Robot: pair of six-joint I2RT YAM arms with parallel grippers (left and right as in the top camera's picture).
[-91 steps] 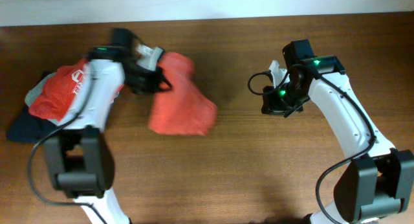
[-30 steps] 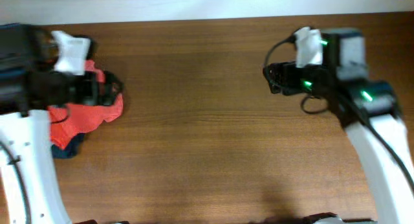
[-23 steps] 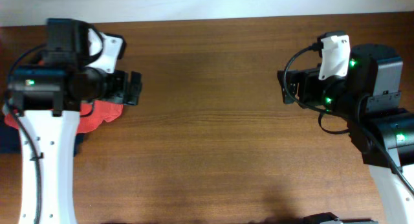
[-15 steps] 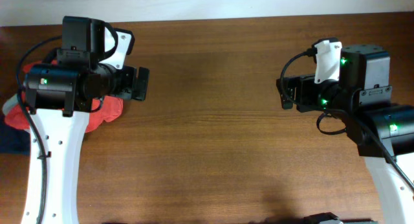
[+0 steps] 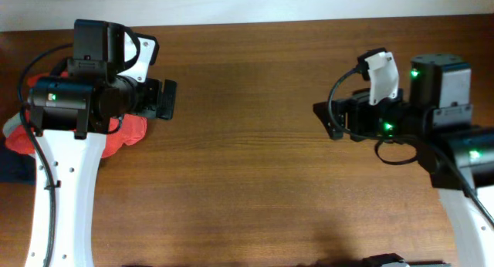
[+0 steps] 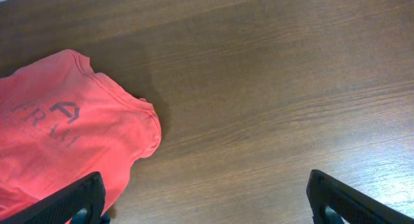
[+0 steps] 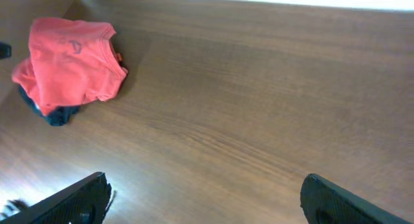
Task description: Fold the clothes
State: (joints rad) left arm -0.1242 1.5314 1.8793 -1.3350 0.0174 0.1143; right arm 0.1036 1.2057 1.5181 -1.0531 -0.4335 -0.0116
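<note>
Clothes (image 7: 71, 52) lie atop another garment (image 7: 57, 114) (table's (image 7: 259, 120) left).

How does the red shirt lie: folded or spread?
Folded. The red shirt is a compact bundle on top of dark clothes.

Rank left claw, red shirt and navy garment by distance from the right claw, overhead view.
From the right claw:
1. left claw, left of centre.
2. red shirt, beneath the left arm.
3. navy garment, far left edge.
</note>
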